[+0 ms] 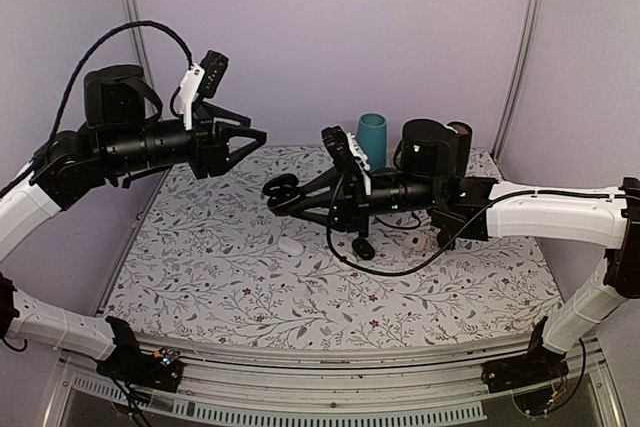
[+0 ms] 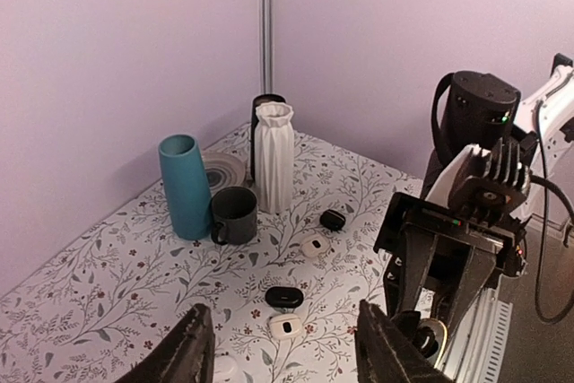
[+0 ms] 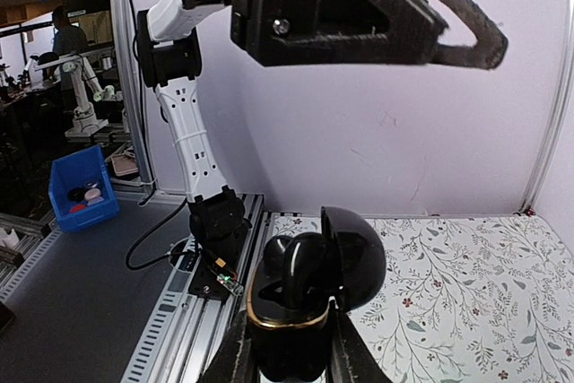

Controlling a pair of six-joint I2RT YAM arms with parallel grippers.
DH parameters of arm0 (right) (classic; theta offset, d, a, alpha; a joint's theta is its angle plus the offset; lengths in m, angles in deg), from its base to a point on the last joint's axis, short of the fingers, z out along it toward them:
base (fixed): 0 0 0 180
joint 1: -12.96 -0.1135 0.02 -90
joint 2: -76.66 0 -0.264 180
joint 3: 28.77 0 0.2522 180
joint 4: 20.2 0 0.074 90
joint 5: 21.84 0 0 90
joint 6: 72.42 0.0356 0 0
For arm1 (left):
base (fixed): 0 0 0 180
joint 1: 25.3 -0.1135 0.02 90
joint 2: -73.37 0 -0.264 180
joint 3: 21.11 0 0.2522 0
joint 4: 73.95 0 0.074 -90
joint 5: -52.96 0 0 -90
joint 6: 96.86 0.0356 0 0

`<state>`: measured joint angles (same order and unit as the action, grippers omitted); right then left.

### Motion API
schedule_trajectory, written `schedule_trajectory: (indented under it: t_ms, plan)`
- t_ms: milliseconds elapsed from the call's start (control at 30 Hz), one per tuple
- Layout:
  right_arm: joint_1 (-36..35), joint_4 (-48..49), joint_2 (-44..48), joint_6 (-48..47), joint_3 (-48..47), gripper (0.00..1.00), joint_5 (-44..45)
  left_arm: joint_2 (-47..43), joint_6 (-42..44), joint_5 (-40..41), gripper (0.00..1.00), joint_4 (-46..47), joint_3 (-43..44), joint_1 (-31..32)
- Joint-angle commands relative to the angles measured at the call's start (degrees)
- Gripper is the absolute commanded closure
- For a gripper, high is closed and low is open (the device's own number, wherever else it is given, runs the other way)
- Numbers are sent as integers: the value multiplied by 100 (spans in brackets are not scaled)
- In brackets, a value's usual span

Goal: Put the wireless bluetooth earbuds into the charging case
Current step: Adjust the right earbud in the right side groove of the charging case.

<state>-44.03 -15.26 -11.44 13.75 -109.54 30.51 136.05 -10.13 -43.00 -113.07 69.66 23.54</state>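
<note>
Right gripper (image 3: pixel 289 352) clamps open charging case (image 3: pixel 309 275).

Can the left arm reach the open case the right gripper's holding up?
Probably yes. The left gripper hangs open and empty just above the black case, which the right gripper holds in the air with its lid open. Nothing shows between them.

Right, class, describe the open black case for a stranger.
Find the right gripper, raised above the floral-patterned table. Clamped in it is a black, gold-rimmed oval charging case. Unlike the cases lying on the table, it is held aloft, its lid open.
</note>
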Motion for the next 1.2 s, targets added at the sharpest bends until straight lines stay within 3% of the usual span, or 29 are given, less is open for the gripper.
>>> schedule_trajectory:
  t_ms: [0,700,1167]
  plan:
    - [-18,71,78,67,-155,97,-500,349,-190,-805,47,-318,75,-270]
    - [211,110,-170,713,-454,97,-1091,684,148,-2392,52,-586,7,-415]
    - [323,59,-394,1091,-584,97,-1052,494,323,-2560,53,-549,-35,-390]
